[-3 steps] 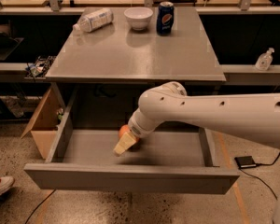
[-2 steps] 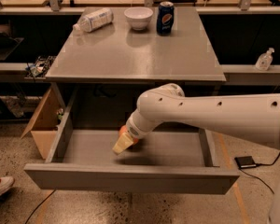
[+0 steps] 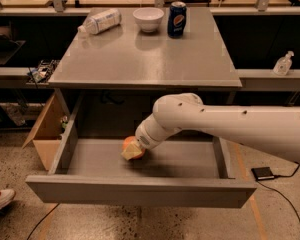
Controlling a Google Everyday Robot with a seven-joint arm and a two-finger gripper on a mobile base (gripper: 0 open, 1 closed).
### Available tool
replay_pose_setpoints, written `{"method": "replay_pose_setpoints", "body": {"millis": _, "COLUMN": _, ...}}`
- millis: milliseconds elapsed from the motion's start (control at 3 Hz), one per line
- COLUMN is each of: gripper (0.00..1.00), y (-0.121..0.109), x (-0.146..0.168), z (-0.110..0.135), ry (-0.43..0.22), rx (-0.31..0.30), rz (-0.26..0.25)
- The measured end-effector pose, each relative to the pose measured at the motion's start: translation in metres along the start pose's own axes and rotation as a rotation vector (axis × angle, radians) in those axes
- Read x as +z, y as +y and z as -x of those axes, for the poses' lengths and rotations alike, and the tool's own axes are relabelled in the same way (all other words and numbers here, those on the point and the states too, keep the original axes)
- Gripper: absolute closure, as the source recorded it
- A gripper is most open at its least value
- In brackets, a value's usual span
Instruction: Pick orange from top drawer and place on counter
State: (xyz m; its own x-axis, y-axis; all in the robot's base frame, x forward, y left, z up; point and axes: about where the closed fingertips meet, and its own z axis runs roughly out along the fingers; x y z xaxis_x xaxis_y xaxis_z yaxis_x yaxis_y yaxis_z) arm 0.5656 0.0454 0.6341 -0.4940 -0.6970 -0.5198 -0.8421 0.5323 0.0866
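The top drawer (image 3: 140, 191) of the grey cabinet is pulled wide open. The orange (image 3: 127, 143) lies on the drawer floor, left of the middle, and only part of it shows. My gripper (image 3: 133, 151) reaches down into the drawer from the right on the white arm (image 3: 225, 126). It is right at the orange and covers part of it. The counter (image 3: 150, 54) is the grey cabinet top above the drawer.
On the counter's far edge lie a plastic bottle (image 3: 100, 21) on its side, a white bowl (image 3: 148, 19) and a blue soda can (image 3: 177, 19). A cardboard box (image 3: 44, 134) stands left of the cabinet. A spray bottle (image 3: 282, 64) stands on the right shelf.
The arm has hardly moved. The orange still shows at the upper left of the gripper.
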Motion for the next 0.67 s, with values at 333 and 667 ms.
{"method": "replay_pose_setpoints", "body": {"millis": 333, "gripper": 0.88, "y": 0.007, "x": -0.020, "z": 0.010, "ry": -0.122, "rx": 0.012, "rz": 0.096}}
{"method": "replay_pose_setpoints", "body": {"millis": 667, "gripper": 1.00, "y": 0.009, "x": -0.058, "z": 0.019, "ry": -0.254, "rx": -0.013, "rz": 0.148}}
